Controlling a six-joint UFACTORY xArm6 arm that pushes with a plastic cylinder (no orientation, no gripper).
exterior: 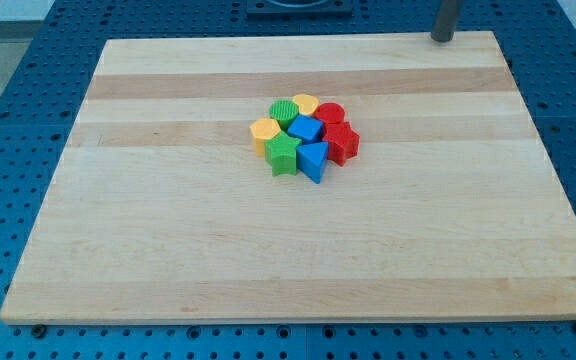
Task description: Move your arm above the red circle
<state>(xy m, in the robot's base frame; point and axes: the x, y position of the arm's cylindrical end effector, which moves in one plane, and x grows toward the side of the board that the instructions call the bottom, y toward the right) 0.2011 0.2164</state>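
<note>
1. Camera view is showing a pale wooden tabletop (168, 220) of glued planks with visible grain, lying on a blue perforated base (8, 150).
2. My tip (442, 38) is sitting at the view's top right, near the tabletop's far edge – a dark, smooth rod end, well apart from every block.
3. No jaws are appearing here; the arm is ending in the bare rod alone.
4. Eight small plastic blocks with ribbed, printed-looking surfaces are crowding together just above the board's middle, touching one another.
5. The red circle (330, 112) is lying at the cluster's upper right, beside the yellow block (305, 103), whose shape I cannot tell.
6. A red star-like block (341, 142) is resting just below the red circle.
7. The green round block (284, 110) is sitting at the upper left, with a yellow hexagon-like block (265, 131) below it.
8. A blue cube-like block (305, 128) is filling the centre – a green star (283, 153) and a blue wedge-shaped block (313, 158) are lining the bottom.
</note>
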